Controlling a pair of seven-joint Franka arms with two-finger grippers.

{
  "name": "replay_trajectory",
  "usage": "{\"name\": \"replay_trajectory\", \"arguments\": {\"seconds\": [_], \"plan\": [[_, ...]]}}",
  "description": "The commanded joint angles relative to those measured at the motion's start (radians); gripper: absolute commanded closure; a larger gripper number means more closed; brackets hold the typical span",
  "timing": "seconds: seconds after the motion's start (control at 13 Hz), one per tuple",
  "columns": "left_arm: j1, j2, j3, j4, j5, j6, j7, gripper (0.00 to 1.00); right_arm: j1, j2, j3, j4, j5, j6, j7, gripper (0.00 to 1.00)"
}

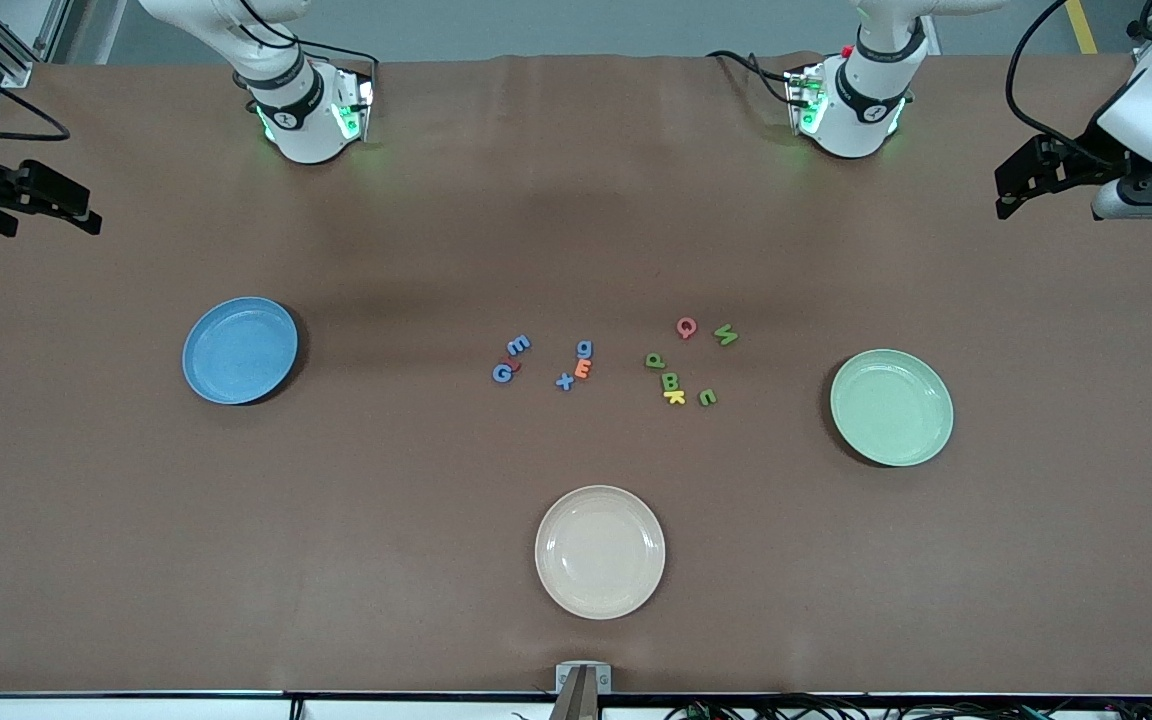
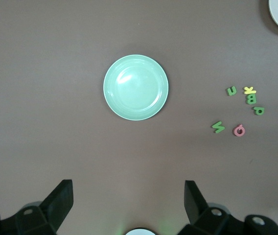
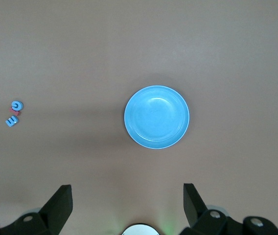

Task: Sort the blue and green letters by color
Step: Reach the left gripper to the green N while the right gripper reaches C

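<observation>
Between plates: letters (image 1: pixel 616 365), apart from claws.

Both arms are glossy white with rounded casings and black ring bands at the joints; their bases glow green; black cables loop from the upper links; the left arm's base carries a small red button; the black two-finger left gripper (image 1: pixel 1014 192) and black two-finger right gripper (image 1: pixel 76 212) have angular, wedge-shaped fingers (image 2: pixel 60 198) with silver screws.
</observation>
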Motion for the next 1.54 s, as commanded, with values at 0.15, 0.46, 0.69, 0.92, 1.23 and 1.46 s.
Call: {"name": "replay_trajectory", "arguments": {"seconds": [0.15, 0.46, 0.69, 0.92, 1.23, 1.46], "plan": [[0.004, 0.014, -0.006, 0.033, -0.019, -0.015, 0.023, 0.0, 0.003, -0.025, -0.002, -0.021, 0.004, 0.018, 0.0, 0.0], [-0.011, 0.1, -0.014, 0.055, -0.017, -0.027, -0.003, 0.0, 0.004, -0.022, -0.002, -0.011, -0.007, 0.006, 0.003, 0.0], [-0.009, 0.149, -0.028, -0.046, -0.045, 0.073, -0.072, 0.0, 0.003, 0.036, 0.0, 0.008, -0.011, 0.008, 0.013, 0.0], [-0.006, 0.146, -0.09, -0.19, -0.049, 0.242, -0.189, 0.0, -0.005, 0.102, -0.003, 0.022, 0.001, 0.064, 0.001, 0.0], [-0.009, 0.188, -0.143, -0.393, -0.049, 0.546, -0.324, 0.0, 0.001, 0.231, -0.003, 0.022, -0.011, 0.106, 0.007, 0.0], [-0.011, 0.293, -0.207, -0.445, -0.046, 0.735, -0.488, 0.01, 0.061, 0.265, 0.0, -0.023, 0.006, 0.194, 0.144, 0.0]]}}
